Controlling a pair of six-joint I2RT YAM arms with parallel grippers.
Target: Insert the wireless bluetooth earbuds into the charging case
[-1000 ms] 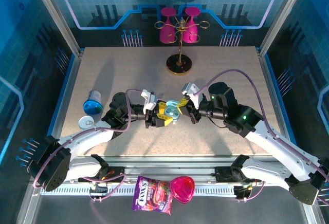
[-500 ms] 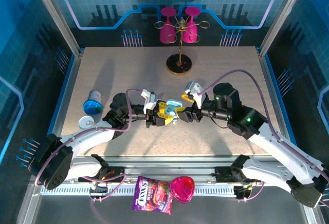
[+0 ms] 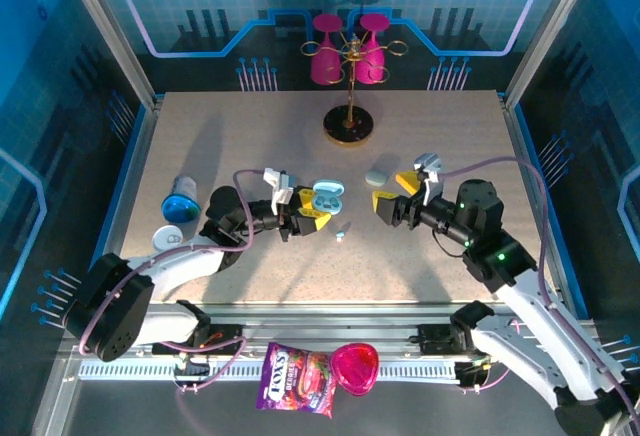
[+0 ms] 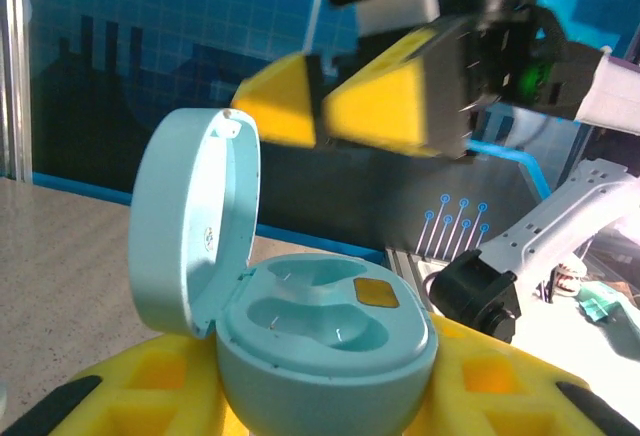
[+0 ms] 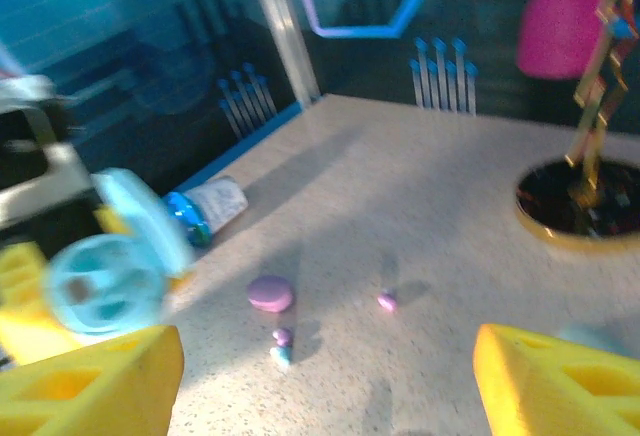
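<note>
My left gripper [image 3: 308, 218] is shut on the pale blue charging case [image 3: 325, 198], lid hinged open. In the left wrist view the case [image 4: 322, 341] sits between the yellow fingers [image 4: 140, 391] and both its wells are bare. My right gripper [image 3: 392, 193] hangs open to the right of the case, holding nothing. A tiny pale earbud [image 3: 340, 235] lies on the table between the two grippers. Under the open right gripper [image 5: 320, 381] lie a lilac earbud [image 5: 283, 336] touching a pale blue one [image 5: 281, 355], and another lilac earbud [image 5: 386, 302] farther right.
A closed pale case [image 3: 376, 174] rests near the right gripper. A flat lilac disc [image 5: 270, 293] lies by the earbuds. A bottle with a blue cap [image 3: 181, 206] lies at the left. A gold stand [image 3: 350, 126] with pink glasses stands at the back.
My right gripper has opened and drawn back to the right, away from the case. The left gripper has pulled slightly left with the case. A small earbud now lies on the table between them.
</note>
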